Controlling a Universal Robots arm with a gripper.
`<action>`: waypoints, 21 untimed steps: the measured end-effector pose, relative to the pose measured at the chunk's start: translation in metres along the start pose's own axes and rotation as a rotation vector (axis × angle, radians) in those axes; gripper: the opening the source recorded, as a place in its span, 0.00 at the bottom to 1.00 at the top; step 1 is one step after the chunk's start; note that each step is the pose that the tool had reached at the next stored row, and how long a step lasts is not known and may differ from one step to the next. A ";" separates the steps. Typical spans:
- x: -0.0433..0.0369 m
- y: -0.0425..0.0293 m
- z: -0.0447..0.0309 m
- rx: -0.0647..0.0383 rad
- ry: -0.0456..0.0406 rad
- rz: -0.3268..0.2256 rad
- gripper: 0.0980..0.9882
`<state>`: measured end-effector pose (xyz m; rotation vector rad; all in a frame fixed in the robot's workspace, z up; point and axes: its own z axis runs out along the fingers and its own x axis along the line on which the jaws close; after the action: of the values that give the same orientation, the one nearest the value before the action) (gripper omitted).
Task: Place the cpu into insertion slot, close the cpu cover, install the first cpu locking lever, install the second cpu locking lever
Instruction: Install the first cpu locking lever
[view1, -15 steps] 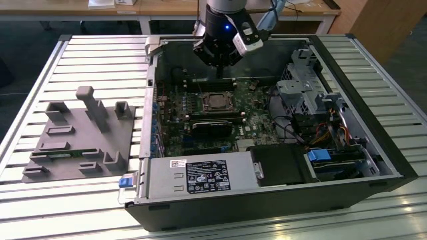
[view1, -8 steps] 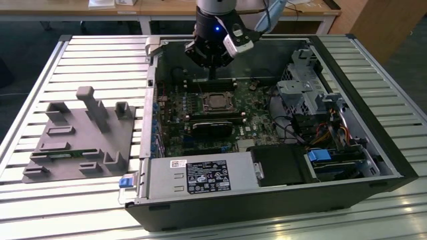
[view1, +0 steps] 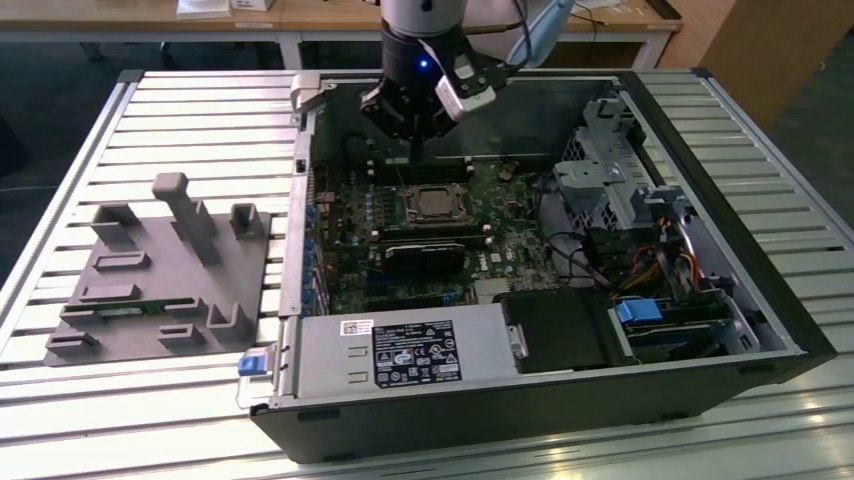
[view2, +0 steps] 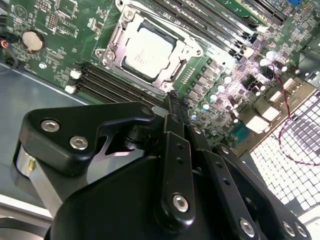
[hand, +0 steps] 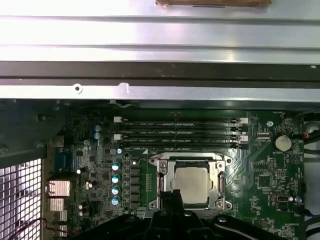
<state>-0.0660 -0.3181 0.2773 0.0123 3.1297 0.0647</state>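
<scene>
1. The cpu (hand: 192, 181) sits flat in its insertion slot on the motherboard (hand: 260, 175), with its dull metal top facing up. I judge the placing step done.
2. The cpu cover (hand: 166, 176) lies down around the chip, and its square window frames the metal top in both wrist views. The closing step also looks done.
3. Thin metal bars run along two sides of the socket. I cannot tell whether either locking lever is hooked down, so I count those two steps as open.
4. The tool (view2: 172, 100) looks clenched. Its two black fingers meet at a narrow tip and nothing is held between them.
5. In the exterior view the tool (view1: 418, 150) hangs inside the open computer case (view1: 747, 330), above the board. The cpu (view1: 430, 203) lies below its tip, clearly apart from it.
6. In the second wrist view the cpu (view2: 148, 51) and its frame lie just ahead of the tool's tip. Memory slots (view2: 115, 82) run to the left of the tip, and the tool touches nothing.
</scene>
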 end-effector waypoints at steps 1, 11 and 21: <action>0.0010 0.0000 0.0007 0.000 -0.0004 -0.003 0.02; 0.0194 -0.0003 0.0046 -0.002 -0.0097 -0.012 0.02; 0.0346 -0.0007 0.0118 -0.002 -0.0133 -0.019 0.02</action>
<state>-0.1005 -0.3180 0.2651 -0.0164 3.1159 0.0670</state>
